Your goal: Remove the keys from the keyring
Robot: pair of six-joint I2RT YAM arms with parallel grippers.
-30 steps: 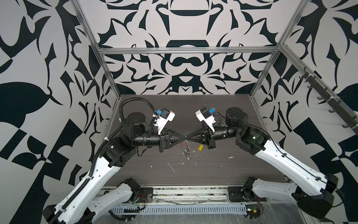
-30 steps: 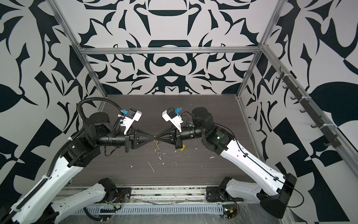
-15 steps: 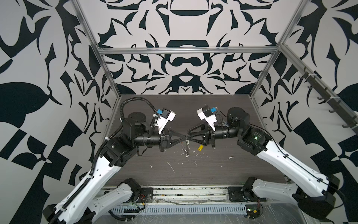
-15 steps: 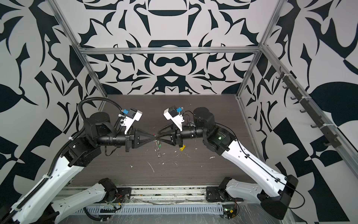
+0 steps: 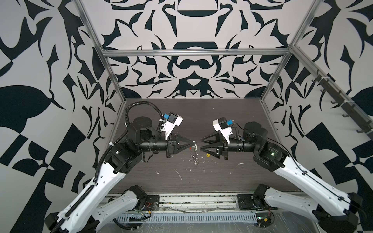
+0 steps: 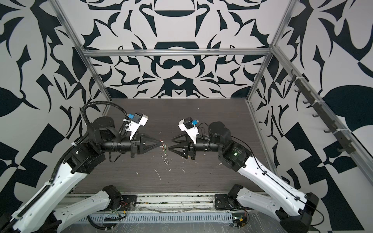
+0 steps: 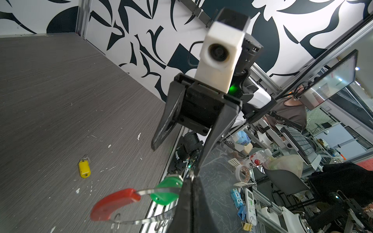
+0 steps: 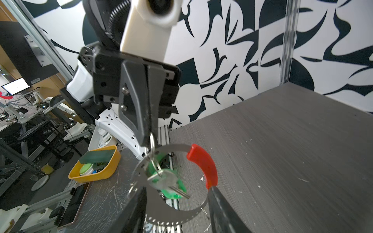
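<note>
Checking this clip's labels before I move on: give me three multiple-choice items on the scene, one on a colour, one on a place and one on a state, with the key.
1. The sleeve on the keyring is: A blue; B red; C black.
2. The yellow key is: A lying on the table; B threaded on the keyring; C held in the air.
3. The right gripper is: A open and empty; B shut on the keyring; C shut on the yellow key.

Key:
1 B: the arc shows red in both wrist views.
2 A: it rests flat on the grey surface, apart from the keyring.
3 A: its fingers stand spread with nothing between them.
</note>
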